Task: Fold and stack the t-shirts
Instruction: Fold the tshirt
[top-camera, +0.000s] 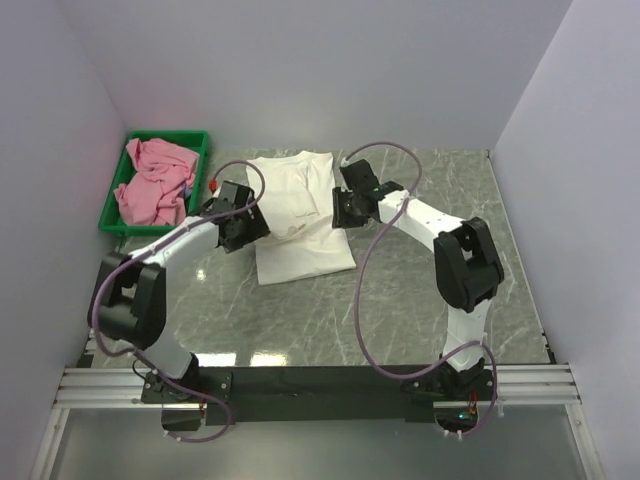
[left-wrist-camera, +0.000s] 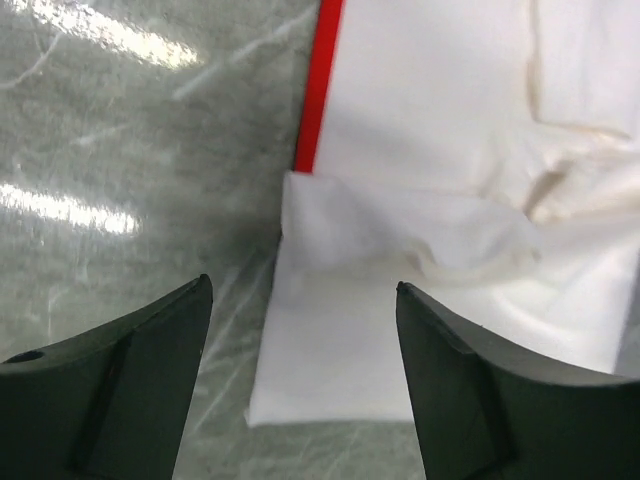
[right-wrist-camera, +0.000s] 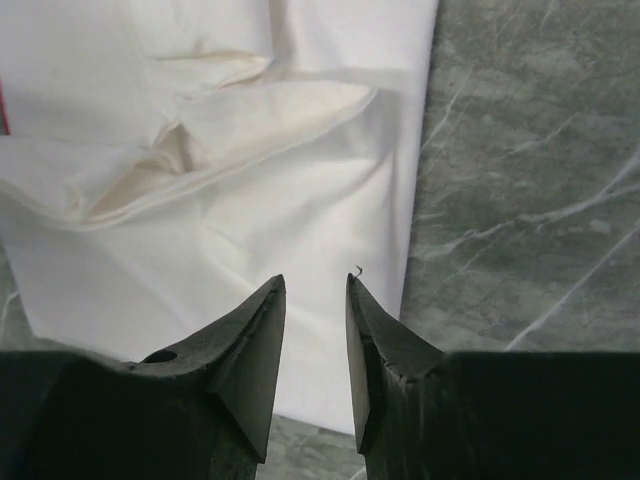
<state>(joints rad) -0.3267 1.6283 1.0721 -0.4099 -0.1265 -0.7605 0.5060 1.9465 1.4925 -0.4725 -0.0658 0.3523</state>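
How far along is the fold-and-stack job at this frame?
Done: the white t-shirt looks folded into a rough rectangle on the table. In hand: nothing; the left gripper and right gripper hover over it, fingers apart and empty. Left: the pink t-shirt lies crumpled in the green tray, unfolded and unstacked.

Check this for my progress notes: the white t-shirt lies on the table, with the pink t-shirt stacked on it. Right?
No. The white t-shirt lies on the table, but the pink t-shirt is crumpled in the green tray; the top external view shows it.
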